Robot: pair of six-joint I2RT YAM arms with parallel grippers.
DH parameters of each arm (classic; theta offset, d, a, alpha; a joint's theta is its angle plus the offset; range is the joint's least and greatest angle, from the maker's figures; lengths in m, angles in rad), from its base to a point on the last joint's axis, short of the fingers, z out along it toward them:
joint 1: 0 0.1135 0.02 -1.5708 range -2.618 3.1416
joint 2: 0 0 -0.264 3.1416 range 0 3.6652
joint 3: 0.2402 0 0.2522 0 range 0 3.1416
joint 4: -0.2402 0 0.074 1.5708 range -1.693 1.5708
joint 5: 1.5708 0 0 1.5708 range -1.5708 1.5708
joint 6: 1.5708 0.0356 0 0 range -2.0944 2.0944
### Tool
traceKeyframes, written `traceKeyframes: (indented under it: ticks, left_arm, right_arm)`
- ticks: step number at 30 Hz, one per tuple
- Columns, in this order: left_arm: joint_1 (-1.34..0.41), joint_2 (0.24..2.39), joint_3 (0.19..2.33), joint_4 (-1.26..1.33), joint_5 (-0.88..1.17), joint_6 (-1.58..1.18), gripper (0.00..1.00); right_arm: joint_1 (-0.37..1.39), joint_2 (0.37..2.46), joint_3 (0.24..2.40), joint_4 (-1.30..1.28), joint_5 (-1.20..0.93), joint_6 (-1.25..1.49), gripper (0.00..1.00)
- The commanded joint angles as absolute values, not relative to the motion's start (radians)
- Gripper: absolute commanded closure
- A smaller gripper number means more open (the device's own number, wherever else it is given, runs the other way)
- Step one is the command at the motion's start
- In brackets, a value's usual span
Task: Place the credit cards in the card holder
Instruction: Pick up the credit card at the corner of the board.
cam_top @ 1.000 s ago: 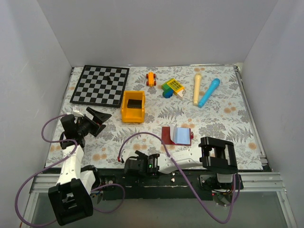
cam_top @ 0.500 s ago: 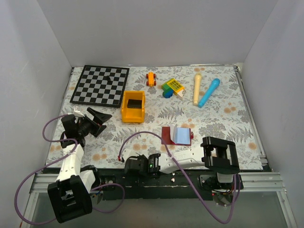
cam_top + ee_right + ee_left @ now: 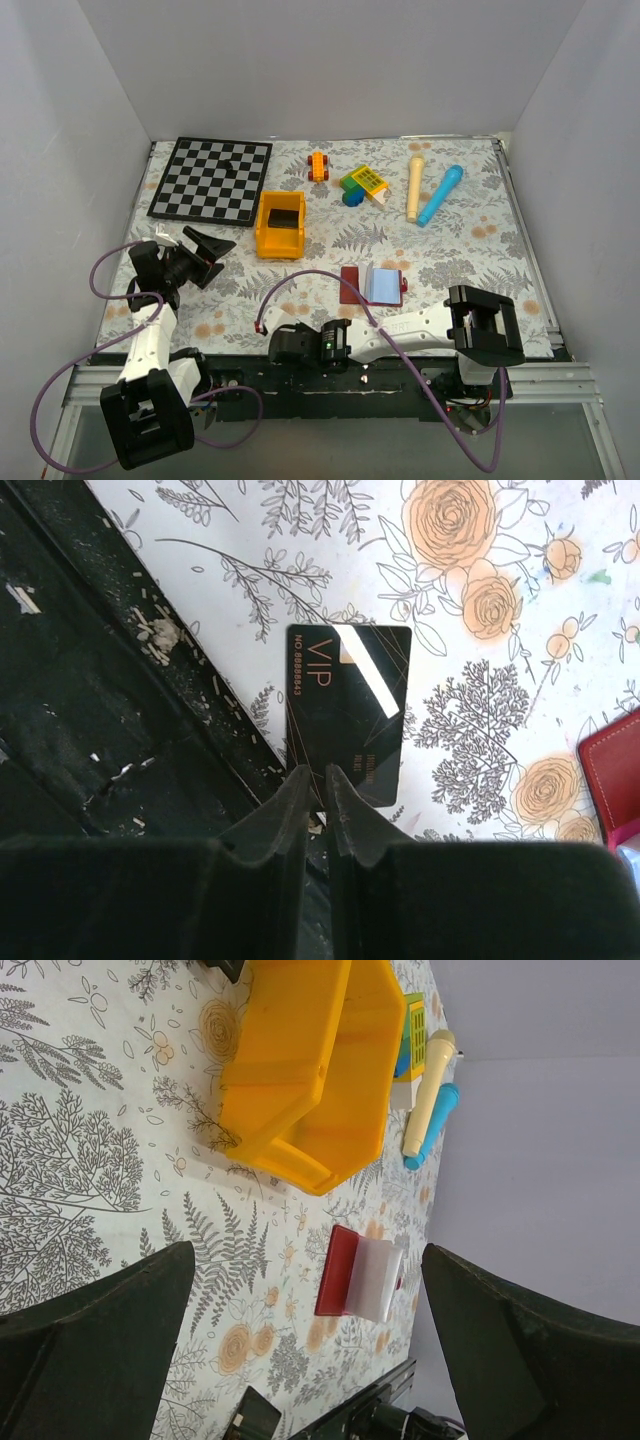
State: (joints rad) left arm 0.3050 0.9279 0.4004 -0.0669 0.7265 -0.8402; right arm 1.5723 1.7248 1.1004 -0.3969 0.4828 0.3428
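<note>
**Right arm (image 3: 420, 325) shifted rightward over the last second**

Top view: the arm's elbow block now sits further right than a second ago, and the wrist has slid right along the near black rail (image 3: 400, 378). The table (image 3: 450, 250) has a grey-leaf and orange-flower print. Plain pale walls (image 3: 330, 70) close it in on three sides. The card holder (image 3: 352, 283) lies open at centre-front, maroon flap to the left, pale blue pocket to the right. The yellow bin (image 3: 281, 225) stands behind it, and the chessboard (image 3: 212, 180) is at far left. The left claw (image 3: 222, 258) is over the table's left side, spread wide, released.

Left wrist view: fingers far apart, nothing between them. The bin and the open card holder (image 3: 358, 1278) are on the print beyond.

Right wrist view: the right claw (image 3: 322, 778) has its fingers drawn almost together, with a thin slit left. One black credit card (image 3: 345, 720) with gold "VIP" lettering lies flat at the table's near edge, beside the rail, which is flecked with pale crumbs. The tips overlap its near-left corner. Cannot tell whether it is pinched. A corner of the card holder shows at the right edge, apart from the card.
</note>
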Motion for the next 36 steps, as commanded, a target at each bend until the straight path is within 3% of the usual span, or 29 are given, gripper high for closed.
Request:
traceKeyframes:
  ticks: [1,3,4,7,9,10,20,28,36]
  left_arm:
    - [0.31,0.922,0.391,-0.037,0.745,-0.839,0.02]
    - [0.31,0.922,0.39,-0.04,0.746,-0.836,0.02]
    - [0.308,0.922,0.388,-0.038,0.746,-0.836,0.02]
    - [0.308,0.92,0.379,-0.031,0.746,-0.839,0.02]
    - [0.31,0.922,0.374,-0.028,0.749,-0.844,0.02]
    - [0.308,0.919,0.371,-0.026,0.752,-0.842,0.02]
    - [0.308,0.92,0.368,-0.023,0.755,-0.844,0.02]
    - [0.31,0.919,0.367,-0.021,0.755,-0.842,0.02]
    - [0.308,0.925,0.362,-0.012,0.758,-0.844,0.02]
  right_arm:
    - [1.575,1.697,1.117,-0.429,0.538,0.37,0.83]
    - [1.575,1.697,1.12,-0.439,0.554,0.371,0.83]
    - [1.574,1.697,1.121,-0.44,0.557,0.371,0.78]
    - [1.574,1.707,1.118,-0.423,0.532,0.353,0.34]
    - [1.577,1.72,1.121,-0.414,0.511,0.339,0.17]
    - [1.574,1.726,1.123,-0.408,0.503,0.327,0.15]
    - [1.574,1.808,1.155,-0.362,0.453,0.259,0.12]
    - [1.574,1.858,1.17,-0.353,0.448,0.253,0.22]
    - [1.574,1.853,1.172,-0.379,0.528,0.278,0.24]
